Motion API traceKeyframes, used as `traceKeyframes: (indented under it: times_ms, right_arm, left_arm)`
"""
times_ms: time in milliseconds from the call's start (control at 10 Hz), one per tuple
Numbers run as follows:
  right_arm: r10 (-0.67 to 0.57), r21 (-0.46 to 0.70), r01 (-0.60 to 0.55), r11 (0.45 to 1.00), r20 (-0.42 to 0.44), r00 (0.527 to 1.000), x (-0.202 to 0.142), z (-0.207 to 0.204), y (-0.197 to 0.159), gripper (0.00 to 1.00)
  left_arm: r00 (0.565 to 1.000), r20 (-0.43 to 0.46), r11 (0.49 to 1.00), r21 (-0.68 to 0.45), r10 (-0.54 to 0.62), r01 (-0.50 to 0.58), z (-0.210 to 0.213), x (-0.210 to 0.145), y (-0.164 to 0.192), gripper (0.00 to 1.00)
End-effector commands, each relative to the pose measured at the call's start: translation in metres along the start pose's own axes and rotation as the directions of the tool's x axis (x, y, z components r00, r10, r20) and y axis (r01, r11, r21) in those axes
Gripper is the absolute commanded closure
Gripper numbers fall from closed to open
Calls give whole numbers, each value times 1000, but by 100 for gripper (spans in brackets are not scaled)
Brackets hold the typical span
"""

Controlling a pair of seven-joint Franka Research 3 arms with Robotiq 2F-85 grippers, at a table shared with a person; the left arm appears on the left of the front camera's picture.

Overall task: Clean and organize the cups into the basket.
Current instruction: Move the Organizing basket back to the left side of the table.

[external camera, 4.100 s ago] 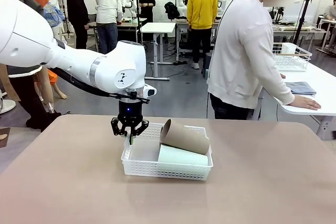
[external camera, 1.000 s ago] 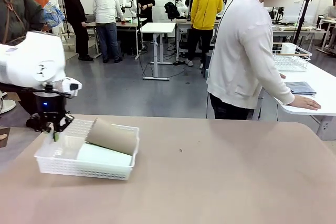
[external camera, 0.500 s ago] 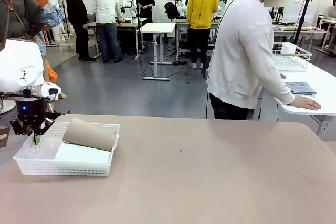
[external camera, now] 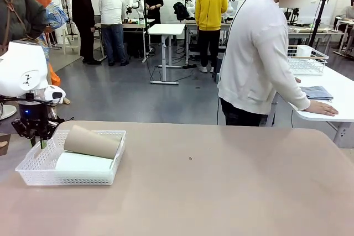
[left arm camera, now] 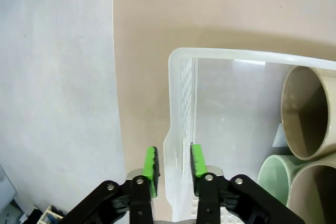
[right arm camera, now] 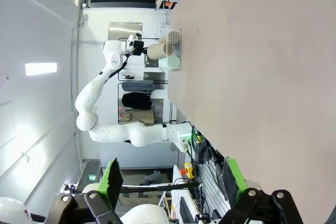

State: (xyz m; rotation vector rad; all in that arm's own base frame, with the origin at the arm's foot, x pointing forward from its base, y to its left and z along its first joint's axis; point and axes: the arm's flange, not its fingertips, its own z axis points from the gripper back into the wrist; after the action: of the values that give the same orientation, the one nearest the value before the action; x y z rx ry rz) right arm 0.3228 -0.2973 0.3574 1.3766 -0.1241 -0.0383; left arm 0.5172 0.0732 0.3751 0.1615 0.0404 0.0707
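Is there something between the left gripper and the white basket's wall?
Nothing visible. The left gripper straddles the basket end wall, one green finger on each side with small gaps. The cups lie farther inside.

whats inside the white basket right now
The basket holds cups lying on their sides: a tan-brown cup rests on top of a pale mint green cup. The left wrist view shows a second tan-brown cup beside the mint one. The floor beneath them is covered.
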Motion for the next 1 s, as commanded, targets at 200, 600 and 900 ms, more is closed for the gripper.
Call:
traceKeyframes:
  times_ms: [200,600,900]
  right_arm:
    - [-17,-16,17,1000,-9,1000,-2,-3,2,0]
    - [-17,-16,17,1000,-9,1000,-2,-3,2,0]
    - [-17,-16,17,1000,-9,1000,-2,-3,2,0]
  left_arm:
    - [1000,7,999,34,-23,23,-1,-1,-6,0]
    - [1000,20,999,29,-17,16,8,-9,-6,0]
    - [999,11,996,-75,48,-47,27,-24,-8,0]
